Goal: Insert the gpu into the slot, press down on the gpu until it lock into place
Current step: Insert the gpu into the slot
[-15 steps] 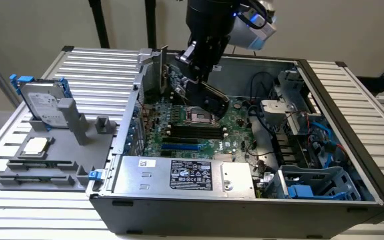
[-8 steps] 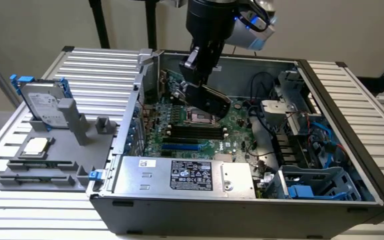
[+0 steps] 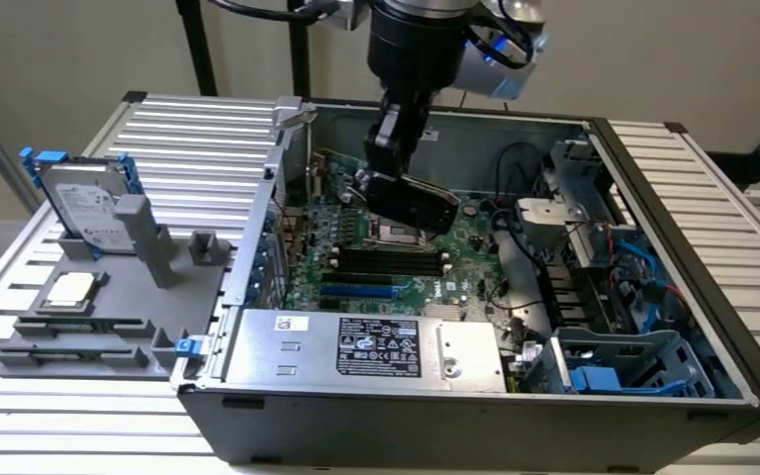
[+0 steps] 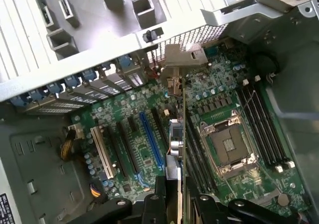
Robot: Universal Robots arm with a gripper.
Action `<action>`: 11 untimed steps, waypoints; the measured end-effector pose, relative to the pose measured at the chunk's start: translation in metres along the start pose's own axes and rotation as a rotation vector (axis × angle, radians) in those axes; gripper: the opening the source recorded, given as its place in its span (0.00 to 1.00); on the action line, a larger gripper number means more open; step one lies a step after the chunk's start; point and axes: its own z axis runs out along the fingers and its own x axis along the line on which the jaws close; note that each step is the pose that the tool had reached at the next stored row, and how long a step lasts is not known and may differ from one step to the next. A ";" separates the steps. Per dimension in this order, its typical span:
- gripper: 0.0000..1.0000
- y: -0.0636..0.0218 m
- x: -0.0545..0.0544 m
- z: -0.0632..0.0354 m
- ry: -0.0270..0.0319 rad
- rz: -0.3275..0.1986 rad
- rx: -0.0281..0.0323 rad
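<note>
One slatted tabletop [image 3: 697,178] carries an open computer case [image 3: 486,421]. Inside, a silver power-supply box [image 3: 367,346] sits along the near wall, with the green motherboard [image 3: 466,262] behind it. The gpu [image 3: 418,203] hangs tilted over the board near the processor socket [image 4: 230,145], not seated. In the wrist view it appears edge-on, between that socket and the blue slot [image 4: 151,139]. The slot lies bare, just beside the power-supply box in the exterior view. The gripper [image 3: 383,181] is clamped on the card's upper end.

The slot [image 4: 151,139] lies open from above; black connectors [image 4: 122,149] flank it closely.
</note>
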 end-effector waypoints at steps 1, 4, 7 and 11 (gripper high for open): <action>0.26 0.0000 0.000 0.0010 0.0007 -0.018 0.0004; 0.26 -0.0002 0.000 0.0053 0.0033 -0.091 0.0017; 0.26 -0.0003 0.000 0.0084 0.0053 -0.144 0.0027; 0.26 -0.0005 0.000 0.0130 0.0079 -0.217 0.0038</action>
